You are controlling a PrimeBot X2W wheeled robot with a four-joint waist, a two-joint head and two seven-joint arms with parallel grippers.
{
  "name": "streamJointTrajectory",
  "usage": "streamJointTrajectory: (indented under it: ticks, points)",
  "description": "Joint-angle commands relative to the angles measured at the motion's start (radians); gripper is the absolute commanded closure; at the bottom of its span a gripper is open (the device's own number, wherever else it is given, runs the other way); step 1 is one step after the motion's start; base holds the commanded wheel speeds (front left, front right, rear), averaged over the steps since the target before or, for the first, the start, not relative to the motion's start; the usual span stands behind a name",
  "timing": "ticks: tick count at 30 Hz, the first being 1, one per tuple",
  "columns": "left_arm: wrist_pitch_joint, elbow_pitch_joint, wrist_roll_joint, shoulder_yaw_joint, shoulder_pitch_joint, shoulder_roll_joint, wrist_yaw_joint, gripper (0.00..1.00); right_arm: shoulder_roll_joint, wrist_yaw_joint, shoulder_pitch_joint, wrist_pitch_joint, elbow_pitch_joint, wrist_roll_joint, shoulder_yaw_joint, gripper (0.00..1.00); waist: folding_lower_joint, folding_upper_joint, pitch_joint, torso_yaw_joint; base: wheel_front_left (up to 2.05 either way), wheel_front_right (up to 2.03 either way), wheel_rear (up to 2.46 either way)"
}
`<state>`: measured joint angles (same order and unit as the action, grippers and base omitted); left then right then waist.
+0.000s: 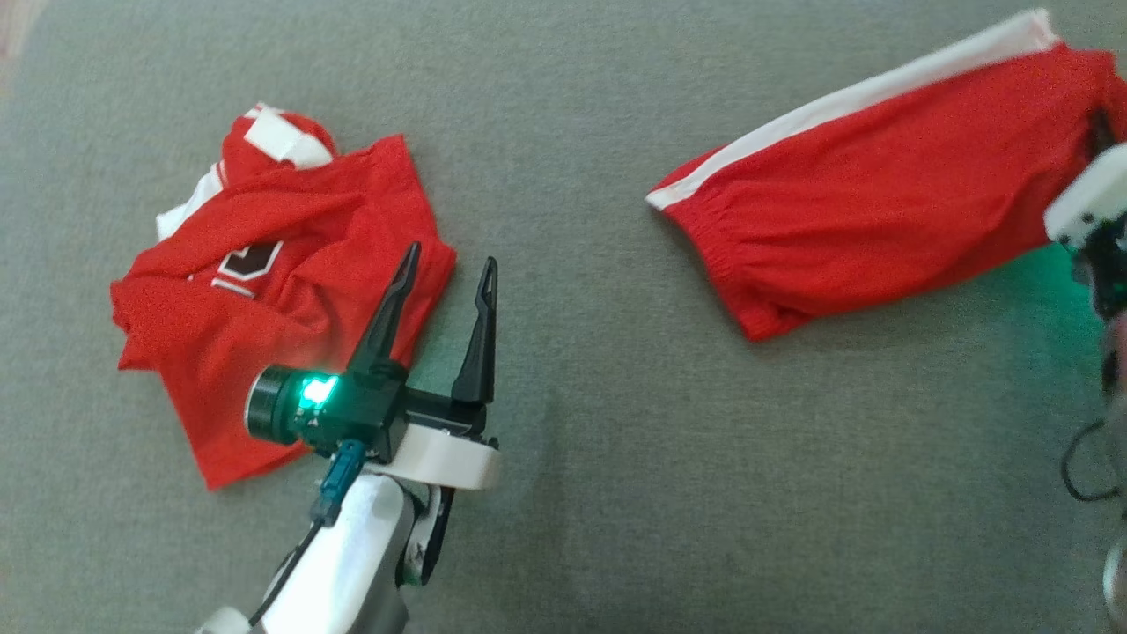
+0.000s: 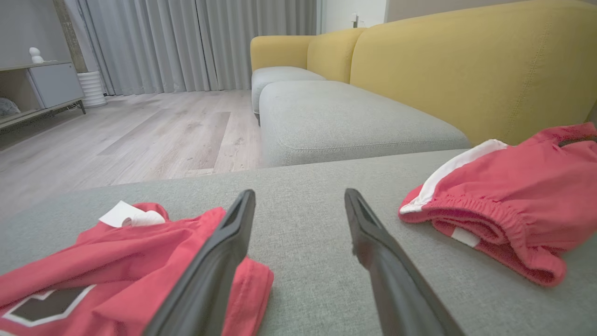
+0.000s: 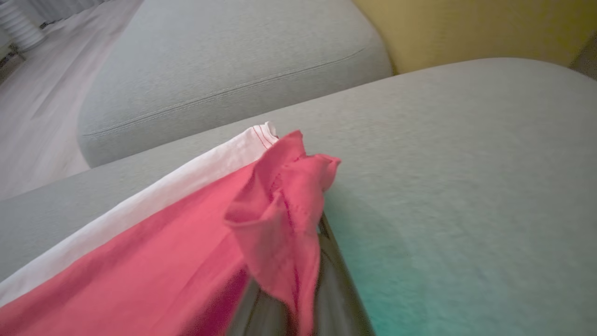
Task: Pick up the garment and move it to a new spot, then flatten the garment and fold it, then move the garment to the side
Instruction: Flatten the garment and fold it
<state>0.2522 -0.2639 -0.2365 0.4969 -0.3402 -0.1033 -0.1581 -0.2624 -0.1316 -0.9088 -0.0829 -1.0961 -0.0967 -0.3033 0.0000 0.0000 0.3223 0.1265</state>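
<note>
Nearest, the left gripper [image 1: 451,254] hangs wide apart and empty at the crumpled jersey's [image 1: 264,308] edge, idle, I'd guess. Farther right, the right gripper [image 1: 1101,145] pinches the red shorts [image 1: 880,176] by a hem, probably to drag them, as they lie on the grey cushion [image 1: 572,493].

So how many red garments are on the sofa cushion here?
2. A crumpled red jersey lies at the left, by the left fingers; white-striped red shorts lie at the right, one end in the right fingers.
</note>
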Motion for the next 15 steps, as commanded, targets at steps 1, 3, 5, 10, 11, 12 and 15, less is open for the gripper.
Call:
streamJointTrajectory:
  ticks: [1,3,5,10,11,12,15]
  points:
    - [0.010,0.026,0.008,-0.043,0.002,-0.006,0.000,0.00,-0.031,0.001,0.029,0.024,0.033,-0.028,0.021,1.00,0.0000,0.0000,-0.029,-0.027,0.00,0.00,0.00]
    - [0.010,0.026,0.010,-0.046,0.009,-0.006,0.002,0.00,-0.058,0.001,0.061,0.035,0.038,-0.040,0.021,1.00,0.0000,0.0000,-0.042,-0.038,0.00,0.00,0.00]
    - [0.010,0.025,0.012,-0.049,0.014,-0.004,0.003,0.00,-0.083,0.001,0.094,0.045,0.039,-0.047,0.004,1.00,0.0000,0.0000,-0.055,-0.047,0.00,0.00,0.00]
    - [0.010,0.024,0.013,-0.055,0.029,-0.004,0.009,0.00,-0.124,0.001,0.157,0.069,0.038,-0.046,-0.049,1.00,0.0000,0.0000,-0.077,-0.055,0.00,0.00,0.00]
    - [0.010,0.025,0.014,-0.057,0.033,-0.006,0.010,0.00,-0.123,0.001,0.165,0.073,0.039,-0.044,-0.056,1.00,0.0000,0.0000,-0.079,-0.056,0.00,0.00,0.00]
    - [0.010,0.026,0.014,-0.059,0.037,-0.008,0.011,0.00,-0.122,0.001,0.171,0.075,0.039,-0.043,-0.062,1.00,0.0000,0.0000,-0.081,-0.057,0.00,0.00,0.00]
    - [0.010,0.029,0.017,-0.065,0.047,-0.013,0.012,0.00,-0.111,0.001,0.175,0.083,0.042,-0.045,-0.076,1.00,0.0000,0.0000,-0.087,-0.058,0.00,0.00,0.00]
